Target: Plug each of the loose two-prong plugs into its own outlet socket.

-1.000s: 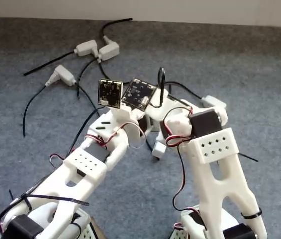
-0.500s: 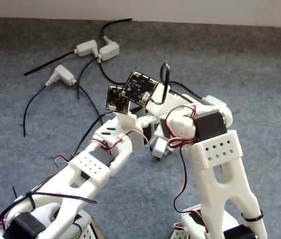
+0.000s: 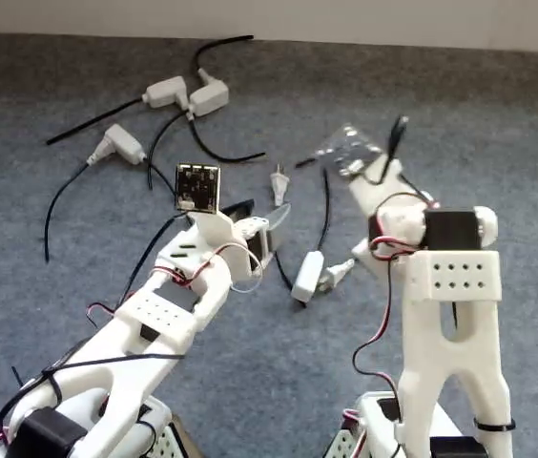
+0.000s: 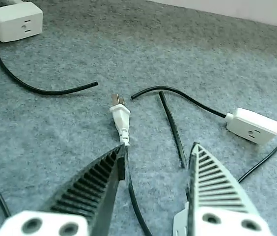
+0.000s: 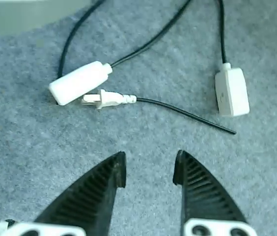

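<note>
High view: the left arm (image 3: 169, 305) and right arm (image 3: 445, 286), bunched mid-table a second ago, have swung apart, baring carpet (image 3: 498, 143) where a lone plug (image 3: 277, 179) lies free and a second plug (image 3: 338, 275) lies just beside a middle socket (image 3: 307, 277); three far-left sockets (image 3: 166, 93) lie well apart from these. Left wrist view: the left gripper (image 4: 159, 147) gapes wide, empty, just short of the lone plug. Right wrist view: the right gripper (image 5: 150, 155) stands part-open, empty, bare carpet between it and the second plug.
</note>
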Controlling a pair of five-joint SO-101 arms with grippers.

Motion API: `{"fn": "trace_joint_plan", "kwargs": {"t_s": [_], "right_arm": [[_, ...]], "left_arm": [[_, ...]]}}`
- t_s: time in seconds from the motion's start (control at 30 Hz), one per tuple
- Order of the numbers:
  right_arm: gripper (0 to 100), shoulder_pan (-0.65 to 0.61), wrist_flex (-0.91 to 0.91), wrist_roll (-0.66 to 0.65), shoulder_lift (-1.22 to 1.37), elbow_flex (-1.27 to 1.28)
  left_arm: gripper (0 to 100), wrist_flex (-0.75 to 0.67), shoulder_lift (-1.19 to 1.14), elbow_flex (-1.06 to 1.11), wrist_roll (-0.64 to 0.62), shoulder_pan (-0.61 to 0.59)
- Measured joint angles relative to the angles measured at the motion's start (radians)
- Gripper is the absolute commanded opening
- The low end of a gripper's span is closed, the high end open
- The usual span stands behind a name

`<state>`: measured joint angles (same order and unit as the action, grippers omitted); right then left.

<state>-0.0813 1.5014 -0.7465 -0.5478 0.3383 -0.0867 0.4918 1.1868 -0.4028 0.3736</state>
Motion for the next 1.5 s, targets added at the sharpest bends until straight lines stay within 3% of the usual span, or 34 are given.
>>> {"fn": "trace_joint_plan", "kwargs": {"t_s": [0.1, 0.27, 0.47, 0.7, 0.83, 1.03, 1.33, 1.5], "right_arm": [[16.5, 0.112, 0.0, 0.058, 0.0, 0.0], [16.5, 0.267, 0.028, 0.178, 0.0, 0.0], [16.5, 0.427, 0.101, 0.229, 0.0, 0.0], [16.5, 0.577, 0.107, 0.23, 0.0, 0.0], [16.5, 0.626, 0.107, 0.229, 0.0, 0.003], [16.5, 0.649, 0.068, 0.167, 0.0, 0.089], [16.5, 0.651, -0.112, 0.164, 0.0, 0.23], [16.5, 0.651, -0.121, 0.164, 0.0, 0.233]], "left_arm": [[22, 0.069, 0.0, -0.026, 0.018, 0.055], [22, 0.37, -0.078, -0.232, 0.12, 0.112], [22, 0.638, -0.411, -0.578, 0.236, 0.13], [22, 0.957, -0.717, -0.991, 0.353, 0.304], [22, 1.026, -0.827, -1.166, 0.358, 0.377], [22, 1.069, -1.008, -1.339, 0.358, 0.373], [22, 1.378, -1.102, -1.642, 0.359, 0.364], [22, 1.45, -1.158, -1.711, 0.381, 0.367]]}}
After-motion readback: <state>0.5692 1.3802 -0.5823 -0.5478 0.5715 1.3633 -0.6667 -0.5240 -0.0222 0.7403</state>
